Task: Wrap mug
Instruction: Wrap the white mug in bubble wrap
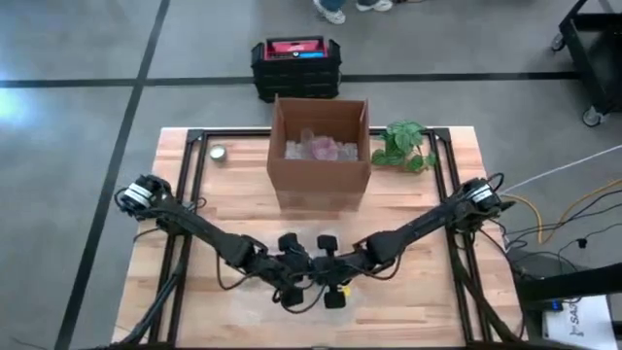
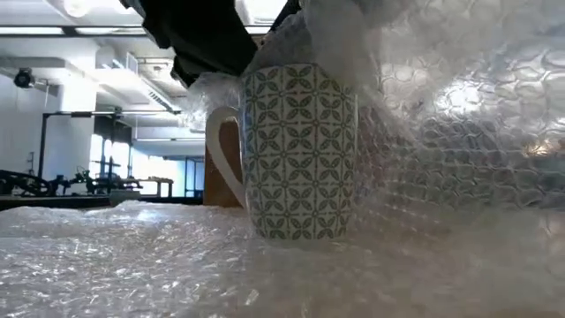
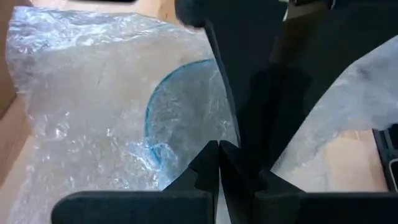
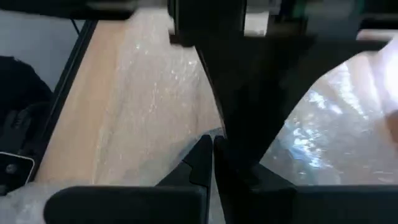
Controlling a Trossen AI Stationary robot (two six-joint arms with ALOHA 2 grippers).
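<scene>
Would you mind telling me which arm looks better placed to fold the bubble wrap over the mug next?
Hard to separate, but probably the left: its hand is pinched shut on the bubble wrap with the mug rim just ahead. The right hand also pinches wrap.

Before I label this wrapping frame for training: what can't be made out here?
- High view: mug hidden under both grippers.
- Low view: bubble wrap covers the mug's far side.
- Left gripper, right gripper: both pinch wrap.
- Box contents too small.
</scene>
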